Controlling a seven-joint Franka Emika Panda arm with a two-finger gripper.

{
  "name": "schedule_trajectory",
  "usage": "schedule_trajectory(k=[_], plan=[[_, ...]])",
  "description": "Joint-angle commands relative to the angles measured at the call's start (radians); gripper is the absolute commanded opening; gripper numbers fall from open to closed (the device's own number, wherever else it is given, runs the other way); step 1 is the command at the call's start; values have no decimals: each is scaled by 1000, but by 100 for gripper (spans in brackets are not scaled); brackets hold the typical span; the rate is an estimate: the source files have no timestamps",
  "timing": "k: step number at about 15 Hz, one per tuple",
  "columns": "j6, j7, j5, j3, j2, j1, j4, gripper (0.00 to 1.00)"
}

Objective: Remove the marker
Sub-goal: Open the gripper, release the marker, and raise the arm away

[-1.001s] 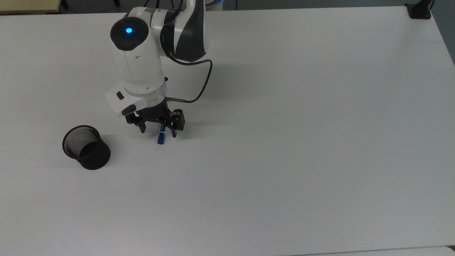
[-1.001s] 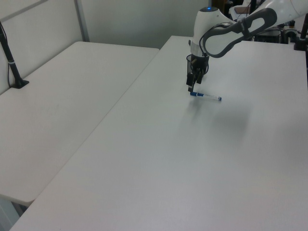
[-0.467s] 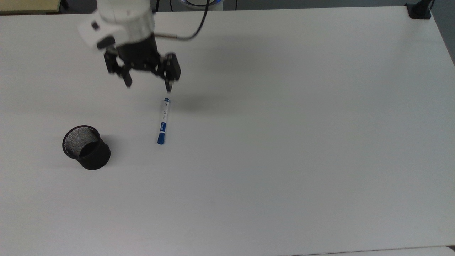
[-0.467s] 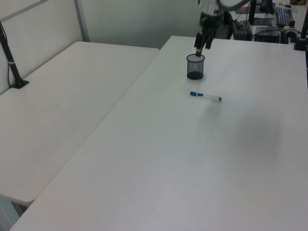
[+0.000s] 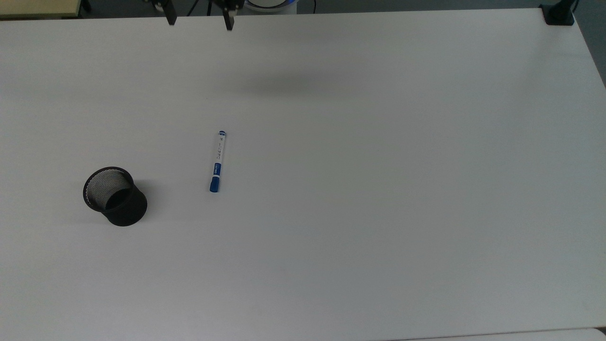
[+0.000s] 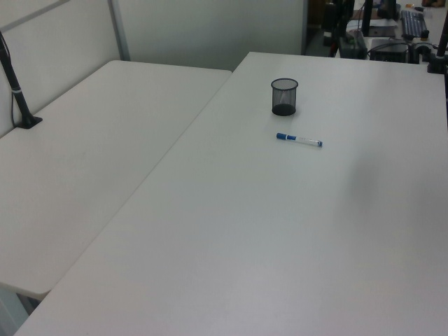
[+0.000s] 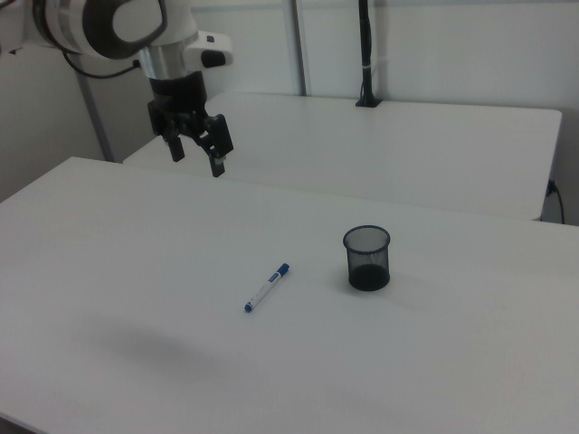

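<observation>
**A:** What has changed in the last second?

**B:** The gripper (image 7: 195, 151) has left the marker (image 5: 218, 161). A second ago it stood low over the pen with its fingers either side of the barrel; half a second ago it was already rising toward the far edge of the table (image 5: 426, 189). Now it hangs high above that far edge, fingers spread apart and holding nothing. In the top view only its fingertips (image 5: 229, 21) reach in at the top border.

**B:** The marker itself has not shifted through any of this. It lies flat on the bare table, out of the black mesh cup (image 5: 115, 195) and well apart from it.

**A:** So what does that mean for the task?

**B:** I judge the removal done: the pen is out, released, and the arm is retreating. Nothing looks left to do.

**A:** And how does the marker lie?

**B:** Its long axis runs almost straight between the table's near and far edges in the top view, leaning very slightly. The blue cap points to the near edge, the blue end band to the far edge where the gripper hangs. The cup sits toward the top view's left of it.
</observation>
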Motion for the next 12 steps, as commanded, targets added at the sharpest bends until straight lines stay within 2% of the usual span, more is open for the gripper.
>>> schedule_trajectory(k=[1, 7, 12], plan=[[-44, 14, -5, -9, -41, 17, -41, 100], [35, -92, -36, -10, -28, 4, -34, 100], [69, -81, -71, -9, -33, 6, -39, 100]])
